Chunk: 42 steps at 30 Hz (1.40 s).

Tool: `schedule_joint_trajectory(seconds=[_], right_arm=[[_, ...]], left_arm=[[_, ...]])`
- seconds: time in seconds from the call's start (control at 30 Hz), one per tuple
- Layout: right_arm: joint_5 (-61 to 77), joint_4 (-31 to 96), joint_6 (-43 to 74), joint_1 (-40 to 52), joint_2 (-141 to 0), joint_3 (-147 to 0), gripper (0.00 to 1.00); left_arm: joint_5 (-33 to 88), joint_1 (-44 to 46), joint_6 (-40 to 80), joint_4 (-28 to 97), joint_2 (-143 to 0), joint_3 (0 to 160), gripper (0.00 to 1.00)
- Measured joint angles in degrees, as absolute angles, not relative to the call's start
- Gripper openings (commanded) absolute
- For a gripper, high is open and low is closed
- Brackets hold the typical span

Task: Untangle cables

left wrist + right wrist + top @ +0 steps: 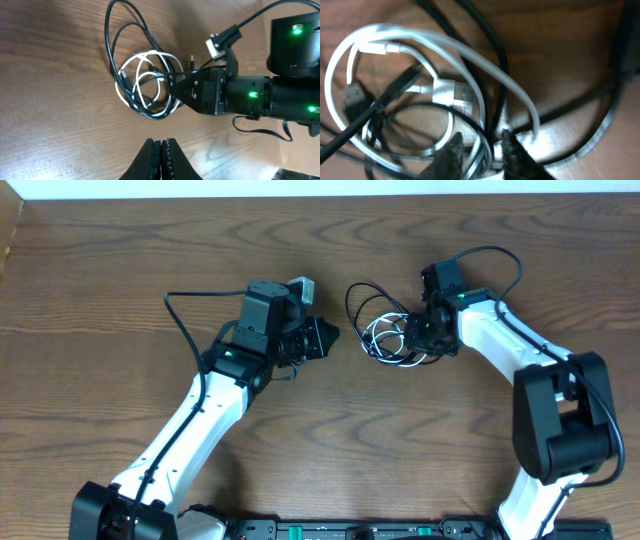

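1. The cables (385,332) lie in one small tangle on the wooden table (100,270), between the two arms and nearer the right one
2. The white cable (395,31) is coiled in overlapping loops with its plug ends inside the coil; the black cable (107,35) threads through those loops and also makes a larger loop that reaches out past the white coil
3. The right gripper (480,150) is at the edge of the tangle; its fingers (451,152) stand close together, with a white strand and a thin black strand caught in the narrow gap between them
4. The left gripper (161,157) points at the tangle from the other side, apart from it and touching no strand; its fingers are pressed together and hold nothing
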<state>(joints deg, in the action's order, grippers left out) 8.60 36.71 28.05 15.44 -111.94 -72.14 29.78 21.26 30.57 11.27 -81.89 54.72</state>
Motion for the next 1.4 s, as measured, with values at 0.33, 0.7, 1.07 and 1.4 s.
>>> schedule_joint_trajectory(seconds=[0.33, 0.7, 1.07, 1.4], right_arm=[[17.89, 35.75, 25.02, 15.44, -112.16, -72.23, 0.01], [38.87, 35.77, 25.17, 12.56, -97.03, -72.03, 0.01], [49.34, 34.41, 25.26, 12.56, -97.12, -72.01, 0.01], [52.90, 34.28, 25.19, 12.56, -97.12, -72.01, 0.01]], left_arm=[[28.14, 21.89, 28.42, 11.57, -81.91, 54.72, 0.07], [34.68, 26.06, 22.83, 11.79, -74.02, 54.72, 0.08], [32.88, 30.09, 20.69, 15.35, -80.68, 54.76, 0.17], [29.15, 30.59, 9.10, 13.67, -86.52, 54.76, 0.33]])
